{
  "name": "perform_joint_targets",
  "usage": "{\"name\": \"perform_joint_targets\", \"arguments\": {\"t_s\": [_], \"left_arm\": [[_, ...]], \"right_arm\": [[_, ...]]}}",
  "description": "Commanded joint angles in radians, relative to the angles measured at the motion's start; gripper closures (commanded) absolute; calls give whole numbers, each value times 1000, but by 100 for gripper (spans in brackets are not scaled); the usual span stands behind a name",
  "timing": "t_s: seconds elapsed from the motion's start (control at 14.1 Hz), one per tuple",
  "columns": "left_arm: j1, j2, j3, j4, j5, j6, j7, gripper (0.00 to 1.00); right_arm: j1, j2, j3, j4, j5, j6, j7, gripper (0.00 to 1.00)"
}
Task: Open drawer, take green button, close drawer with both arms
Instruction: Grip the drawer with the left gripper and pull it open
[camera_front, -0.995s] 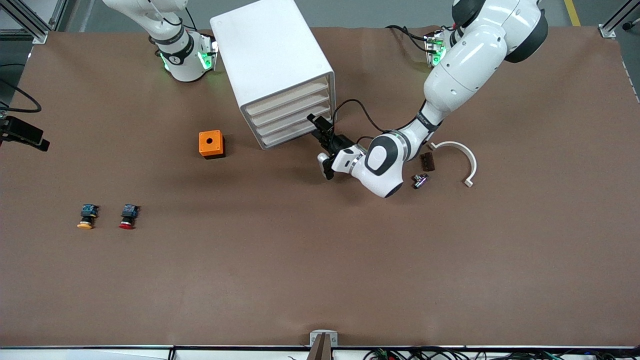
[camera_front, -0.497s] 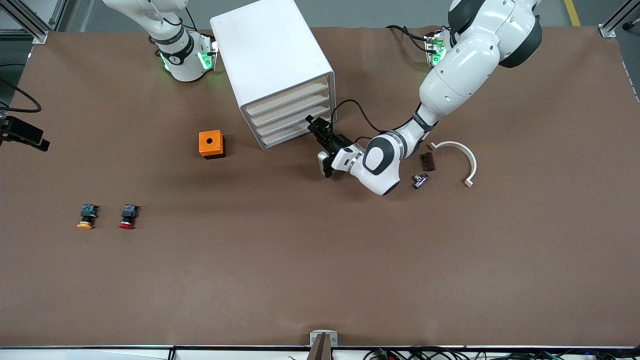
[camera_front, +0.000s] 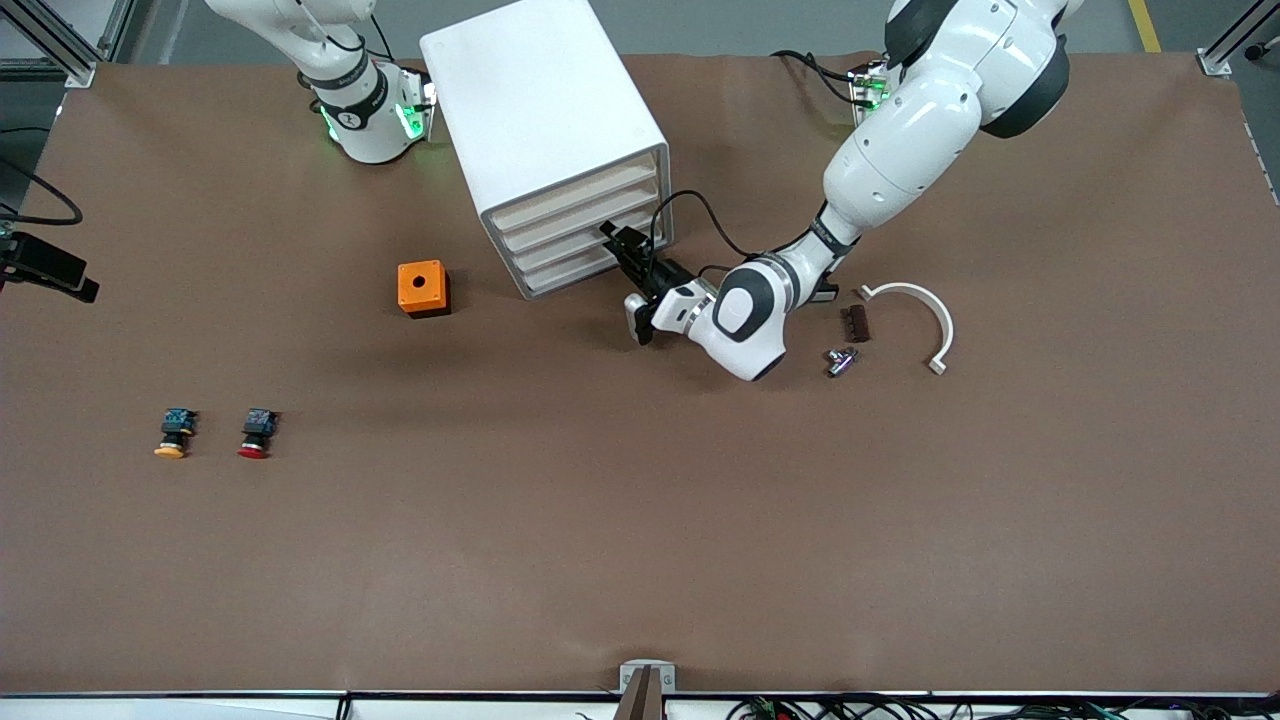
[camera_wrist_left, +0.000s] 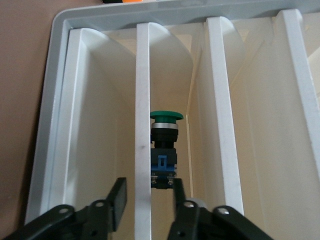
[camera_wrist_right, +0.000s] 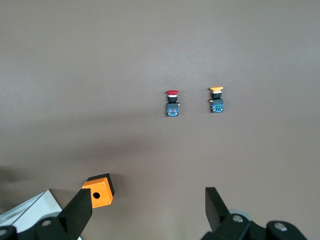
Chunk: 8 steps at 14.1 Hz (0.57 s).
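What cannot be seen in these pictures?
Front view: the cabinet hides the button; the left edge cuts off the right gripper, open in its wrist view.
Left wrist view: a white slat covers part of the button; which drawer holds it is unclear. The open left gripper straddles that slat.

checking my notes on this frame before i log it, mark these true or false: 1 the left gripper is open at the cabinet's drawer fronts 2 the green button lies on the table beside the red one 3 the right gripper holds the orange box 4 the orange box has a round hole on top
1. True. The left gripper is at the drawer fronts of the white cabinet, fingers apart.
2. False. The green-capped button shows only in the left wrist view, at the cabinet's front. Beside the red-capped button lies the yellow-orange-capped button.
3. False. The right gripper waits open and empty above the table; the orange box sits on the table.
4. True. A dark round hole shows in its top face.
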Motion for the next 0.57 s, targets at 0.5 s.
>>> {"name": "perform_joint_targets", "arguments": {"t_s": [0.5], "left_arm": [[15,32,37,69,-24,-29,-87,100]], "right_arm": [[-2,6,9,18,8,-13,2,0]]}}
